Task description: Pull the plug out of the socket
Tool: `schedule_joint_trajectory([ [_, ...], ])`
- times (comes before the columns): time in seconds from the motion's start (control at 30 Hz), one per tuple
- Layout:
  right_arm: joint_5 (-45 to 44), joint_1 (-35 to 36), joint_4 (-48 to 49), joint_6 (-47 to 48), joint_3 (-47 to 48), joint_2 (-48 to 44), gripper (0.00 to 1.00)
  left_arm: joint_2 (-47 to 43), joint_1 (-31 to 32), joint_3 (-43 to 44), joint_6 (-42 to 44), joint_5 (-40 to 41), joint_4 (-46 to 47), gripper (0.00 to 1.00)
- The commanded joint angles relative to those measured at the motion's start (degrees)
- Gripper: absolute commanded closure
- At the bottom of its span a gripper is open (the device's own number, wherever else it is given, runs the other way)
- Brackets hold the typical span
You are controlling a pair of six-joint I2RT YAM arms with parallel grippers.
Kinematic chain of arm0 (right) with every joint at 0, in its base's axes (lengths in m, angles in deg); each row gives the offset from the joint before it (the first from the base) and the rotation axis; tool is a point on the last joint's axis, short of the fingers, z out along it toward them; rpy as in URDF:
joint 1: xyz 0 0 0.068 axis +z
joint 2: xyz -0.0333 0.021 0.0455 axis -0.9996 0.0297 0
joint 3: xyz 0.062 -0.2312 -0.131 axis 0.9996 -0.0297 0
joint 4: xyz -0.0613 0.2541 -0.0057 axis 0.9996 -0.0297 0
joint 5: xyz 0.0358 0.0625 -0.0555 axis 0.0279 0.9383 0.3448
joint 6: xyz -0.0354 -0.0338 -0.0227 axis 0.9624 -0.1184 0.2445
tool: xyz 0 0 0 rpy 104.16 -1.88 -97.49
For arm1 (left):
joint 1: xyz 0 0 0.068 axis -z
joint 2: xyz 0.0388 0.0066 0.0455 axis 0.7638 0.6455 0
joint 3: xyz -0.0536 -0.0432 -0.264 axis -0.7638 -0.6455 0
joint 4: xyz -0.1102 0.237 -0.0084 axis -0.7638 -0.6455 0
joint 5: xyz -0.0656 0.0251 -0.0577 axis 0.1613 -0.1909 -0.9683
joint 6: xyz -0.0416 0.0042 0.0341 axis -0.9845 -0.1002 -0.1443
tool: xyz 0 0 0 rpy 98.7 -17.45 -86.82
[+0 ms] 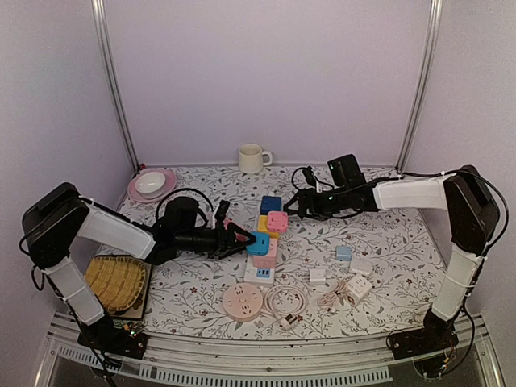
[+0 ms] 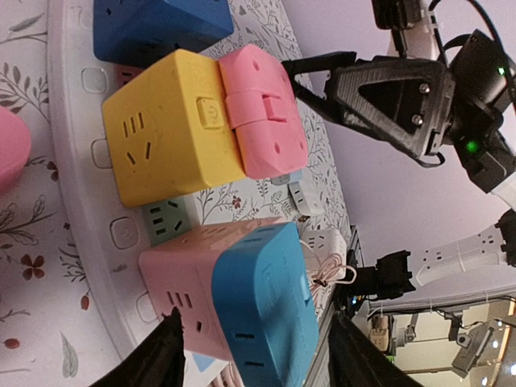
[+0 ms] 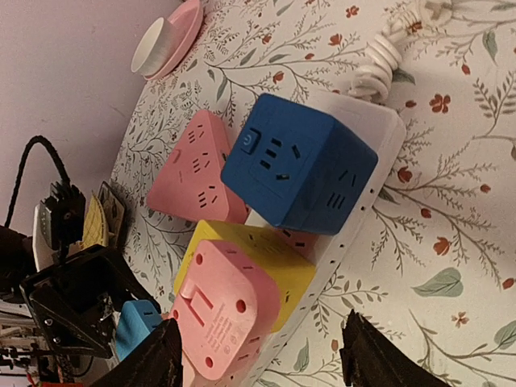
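A glossy white strip (image 1: 260, 276) lies lengthwise mid-table on a flowered cloth (image 1: 387, 234). It carries smooth plastic cubes with rounded corners. A navy cube (image 1: 271, 205) sits at the far end, then a yellow cube (image 1: 261, 224), then a cyan cube (image 1: 257, 242) joined to a pink cube (image 1: 267, 258). The pink plug (image 1: 277, 221) is a squarish block with a raised tab and small round holes. It sits plugged into the yellow cube's right side.

The left gripper (image 1: 244, 239) is open, its black fingers on either side of the cyan-and-pink pair, with a clear gap on the cyan side. The right gripper (image 1: 291, 206) is open too, its fingers spread wide with the plug ahead between them. Whether they touch it cannot be told.

Right of the strip the cloth is bare as far as some small white adapters (image 1: 355, 284). A round pink hub (image 1: 243, 303) and a coiled cable (image 1: 286, 300) lie close by the strip's near end. A mug (image 1: 253, 158) and a pink plate (image 1: 151, 185) stand well apart at the back.

Only the right wrist view clearly shows a stray cube (image 3: 197, 173), also pink, just beside the strip near the navy one. Only the left wrist view shows a bare socket (image 2: 165, 218) on the strip between the yellow cube and the lower pair. It also shows the right gripper's angular fingers just beside the plug's outer face.
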Motion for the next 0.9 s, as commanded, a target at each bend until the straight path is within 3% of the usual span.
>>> schedule_joint_trajectory([
  [0.0,5.4,0.3,9.6,-7.2,-3.9,0.0,0.33,2.3,1.5,3.2,0.2,-0.3,-0.7,0.4],
  [0.33,10.1,2.3,19.5,-15.5,-5.1,3.7,0.37,4.0,2.9,4.5,0.2,4.3,-6.0,0.45],
  [0.63,5.8,2.6,18.9,-17.4,-6.6,4.7,0.36,3.6,3.7,3.2,0.2,7.1,-8.0,0.49],
  [0.87,7.7,3.5,19.1,-18.2,-5.2,6.5,0.36,3.5,3.8,2.9,0.4,8.3,-9.1,0.52],
])
